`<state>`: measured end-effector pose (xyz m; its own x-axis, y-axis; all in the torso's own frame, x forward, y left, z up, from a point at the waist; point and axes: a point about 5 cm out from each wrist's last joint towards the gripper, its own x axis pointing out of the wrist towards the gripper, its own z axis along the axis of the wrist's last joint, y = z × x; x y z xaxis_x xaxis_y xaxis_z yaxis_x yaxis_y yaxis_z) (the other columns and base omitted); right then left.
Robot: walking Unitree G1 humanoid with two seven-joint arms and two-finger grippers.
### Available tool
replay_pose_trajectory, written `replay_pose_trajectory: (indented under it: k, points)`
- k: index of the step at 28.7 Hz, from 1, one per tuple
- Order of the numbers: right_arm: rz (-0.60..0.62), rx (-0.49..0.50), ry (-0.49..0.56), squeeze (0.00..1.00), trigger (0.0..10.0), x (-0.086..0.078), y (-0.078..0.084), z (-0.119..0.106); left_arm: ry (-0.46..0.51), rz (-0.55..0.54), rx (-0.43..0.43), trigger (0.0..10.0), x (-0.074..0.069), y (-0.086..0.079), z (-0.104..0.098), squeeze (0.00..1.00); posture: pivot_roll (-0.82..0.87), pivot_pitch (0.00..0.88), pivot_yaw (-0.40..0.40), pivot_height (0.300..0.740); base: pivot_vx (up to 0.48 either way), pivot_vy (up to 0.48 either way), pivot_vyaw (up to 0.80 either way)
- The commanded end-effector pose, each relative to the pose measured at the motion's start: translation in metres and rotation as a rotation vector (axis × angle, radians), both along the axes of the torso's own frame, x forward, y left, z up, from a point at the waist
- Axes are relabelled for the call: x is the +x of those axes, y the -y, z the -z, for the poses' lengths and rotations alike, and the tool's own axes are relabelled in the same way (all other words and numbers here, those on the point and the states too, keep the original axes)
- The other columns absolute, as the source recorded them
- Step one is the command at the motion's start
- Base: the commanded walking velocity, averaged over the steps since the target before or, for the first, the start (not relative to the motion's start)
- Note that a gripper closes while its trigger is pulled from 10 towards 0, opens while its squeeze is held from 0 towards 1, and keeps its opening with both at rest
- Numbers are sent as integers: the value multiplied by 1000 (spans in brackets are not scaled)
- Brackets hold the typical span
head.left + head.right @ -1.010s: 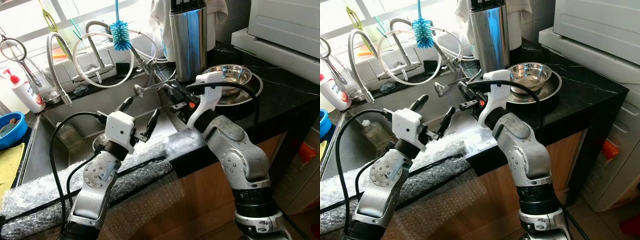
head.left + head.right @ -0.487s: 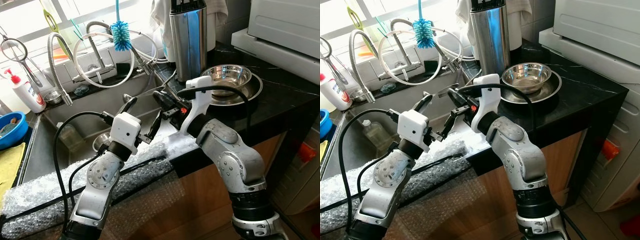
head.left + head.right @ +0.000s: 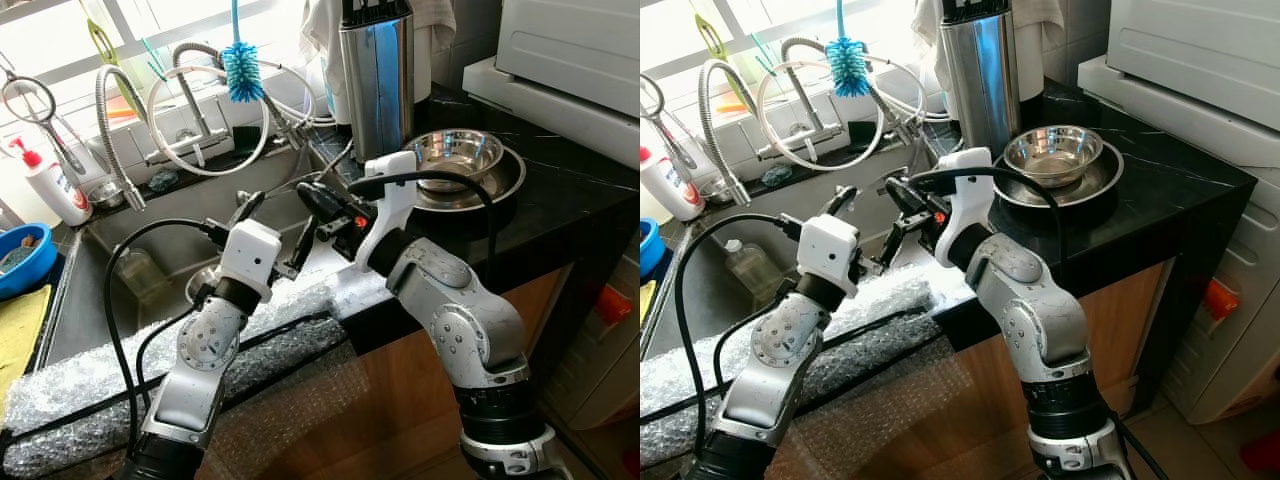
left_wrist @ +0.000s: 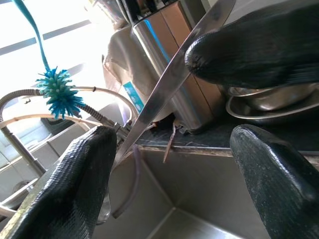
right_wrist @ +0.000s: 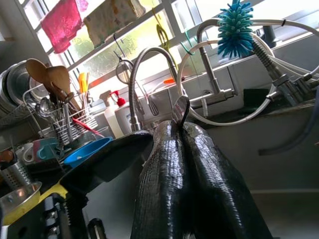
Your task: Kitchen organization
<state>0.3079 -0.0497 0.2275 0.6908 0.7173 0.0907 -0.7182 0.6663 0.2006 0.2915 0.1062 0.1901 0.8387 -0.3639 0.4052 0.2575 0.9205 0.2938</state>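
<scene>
**Two robot arms meet over a kitchen sink, a metal utensil between them**

A humanoid robot stands at a black worktop (image 3: 560, 200) beside a steel sink (image 3: 200, 215), seen from its head camera looking down. Both silver arms reach forward over the sink's near edge, which is padded with bubble wrap (image 3: 90, 370).

The right end effector (image 3: 312, 197) sits near the middle of the scene, its two black fingers (image 5: 199, 164) pressed together around the handle of a slim metal utensil, probably a spoon (image 5: 180, 107). In the right wrist view the utensil's rounded end pokes out just past the fingertips. In the left wrist view its flat shiny shaft runs diagonally across the picture.

The left end effector (image 3: 278, 232) is at about 8 o'clock from the right one and just beside it. Its fingers (image 4: 75, 184) are spread wide, one on either side of the utensil's shaft, not touching it.

At 1 o'clock from the end effectors, a tall steel canister (image 3: 377, 80) stands on the worktop. At 3 o'clock, a steel bowl (image 3: 455, 152) sits inside a larger steel dish (image 3: 505, 180). At 11 o'clock, coiled spring faucets (image 3: 110, 130) rise behind the sink, with a blue bottle brush (image 3: 240, 70) hanging above them. A white soap bottle (image 3: 50, 185) with a red pump stands at 9 o'clock, near a blue bowl (image 3: 22, 262).
</scene>
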Motion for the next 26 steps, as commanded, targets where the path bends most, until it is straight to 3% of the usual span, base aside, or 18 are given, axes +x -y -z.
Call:
replay_pose_trajectory:
  k: [1, 4, 7, 14, 15, 16, 17, 18, 19, 20, 26]
  points:
    - [-44, 11, 8, 0, 10000, -7, -11, -3, 14, -35, -29, 10000, 4, -9, -4, 0, -151, 0, 215, 740, 0, 0, 0]
    - [-46, 11, 6, 0, 10000, -7, -11, -3, 19, -35, -46, 10000, 4, -9, -6, 0, -151, 0, 214, 740, 0, 0, 0]
    - [-59, 15, -7, 0, 10000, -9, -16, -1, 40, -56, -123, 10000, 6, -12, -14, 0, -150, 0, 215, 740, 0, 0, 0]
    - [-64, 18, -9, 0, 10000, -11, -18, 0, 32, -48, -115, 10000, 6, -11, -12, 0, -152, 0, 217, 740, 0, 0, 0]
    - [-64, 19, -9, 0, 10000, -11, -18, 0, 25, -47, -116, 9098, 6, -10, -12, 0, -151, 0, 217, 740, 0, 0, 0]
    - [-64, 19, -9, 0, 10000, -11, -18, 0, 25, -47, -116, 9098, 6, -10, -12, 0, -151, 0, 217, 740, 0, 0, 0]
    - [-63, 19, -9, 0, 10000, -11, -18, 0, 19, -44, -119, 6941, 7, -10, -11, 0, -150, 0, 216, 740, 0, 0, 0]
    - [-62, 19, -9, 0, 10000, -10, -18, 0, 18, -43, -119, 3765, 7, -10, -10, 0, -151, 0, 216, 740, 0, 0, 0]
    - [-62, 18, -8, 0, 10000, -10, -17, 0, 18, -43, -119, 3765, 6, -10, -10, 0, -151, 0, 216, 740, 0, 0, 0]
    - [-60, 18, -8, 0, 10000, -10, -17, 0, 14, -38, -115, 0, 6, -10, -9, 0, -150, 0, 216, 740, 0, 0, 0]
    - [-45, 18, -3, 0, 10000, -8, -14, -1, 0, -29, -105, 0, 5, -10, -5, 0, -149, 0, 215, 740, 0, 0, 0]
